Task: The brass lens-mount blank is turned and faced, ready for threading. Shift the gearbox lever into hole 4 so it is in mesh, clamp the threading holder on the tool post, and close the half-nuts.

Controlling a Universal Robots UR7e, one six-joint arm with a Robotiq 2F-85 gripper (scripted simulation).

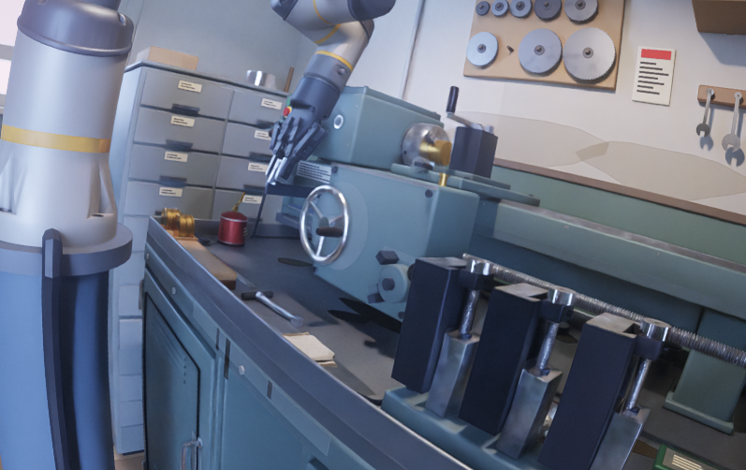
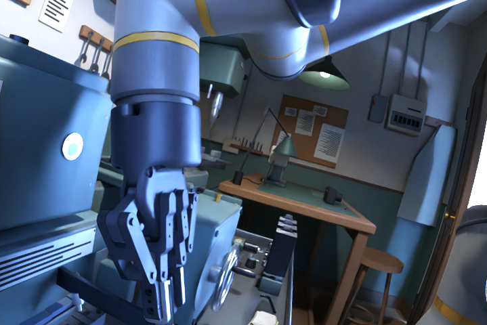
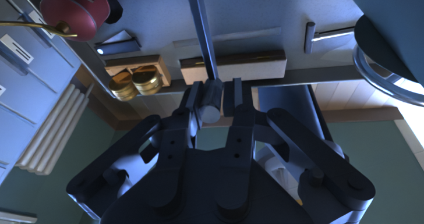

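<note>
The gearbox lever (image 3: 210, 102), a dark bar with a round grey knob, juts from the front of the lathe's gearbox (image 1: 329, 175) at the headstock end. My gripper (image 3: 211, 104) is closed around that knob, at the left end of the lathe (image 1: 275, 172). The lever's arm (image 2: 94, 293) runs back toward the gearbox face. The holes of the gearbox plate are hidden. The brass blank (image 1: 435, 151) sits in the chuck. The dark tool post (image 1: 473, 151) stands beside it. Three dark tool holders (image 1: 513, 356) stand in a rack on the bench, right of the apron.
The handwheel (image 1: 323, 224) sits on the apron just right of the gripper. A red oil can (image 1: 232, 227) and two brass parts (image 1: 178, 221) stand on the bench below. A drawer cabinet (image 1: 189, 146) stands behind. A small hammer (image 1: 273, 304) lies on the bench.
</note>
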